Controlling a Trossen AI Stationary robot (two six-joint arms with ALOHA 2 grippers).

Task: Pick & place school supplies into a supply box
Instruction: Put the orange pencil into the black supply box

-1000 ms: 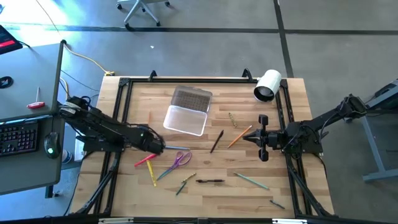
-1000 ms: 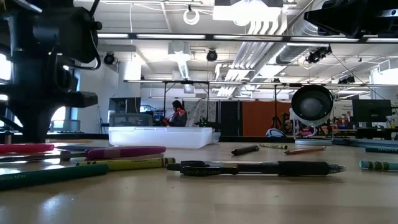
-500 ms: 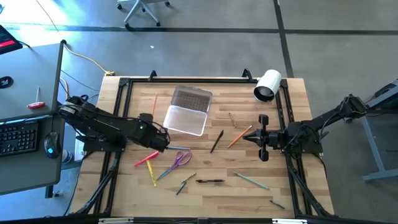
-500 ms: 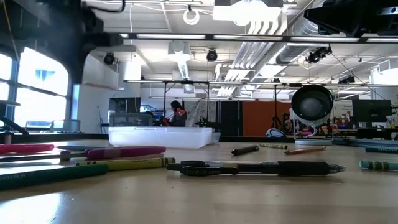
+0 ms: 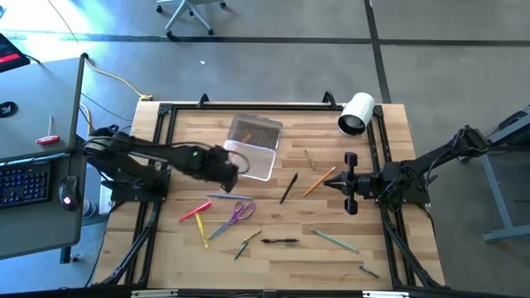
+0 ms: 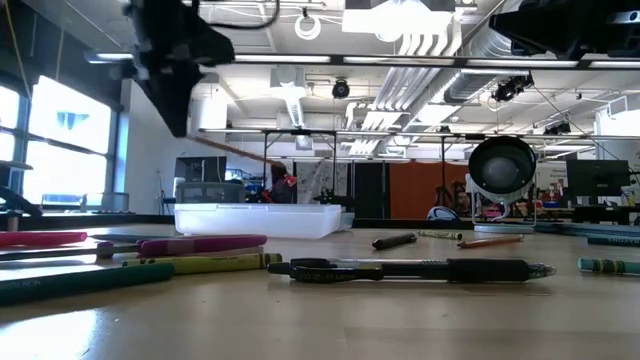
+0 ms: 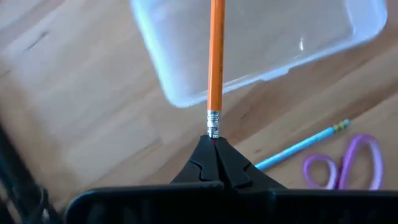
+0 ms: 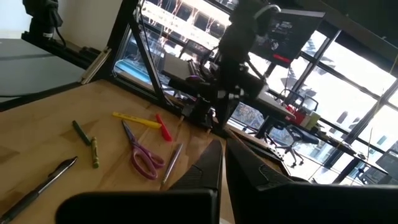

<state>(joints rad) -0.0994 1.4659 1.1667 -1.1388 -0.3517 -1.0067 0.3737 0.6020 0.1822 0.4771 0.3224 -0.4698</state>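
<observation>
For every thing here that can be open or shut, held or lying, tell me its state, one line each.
supply box: open, lid folded back, on the table.
left pincer: shut on the orange pencil, above the box.
orange pencil: held at its eraser end, pointing at the box.
right pincer: shut, empty, at the table's right.
purple scissors: lying on the table.

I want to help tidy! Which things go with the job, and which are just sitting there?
For the job: orange pencil in the left gripper, clear supply box, purple scissors, black pen.
Just there: white roll, keyboard.
</observation>
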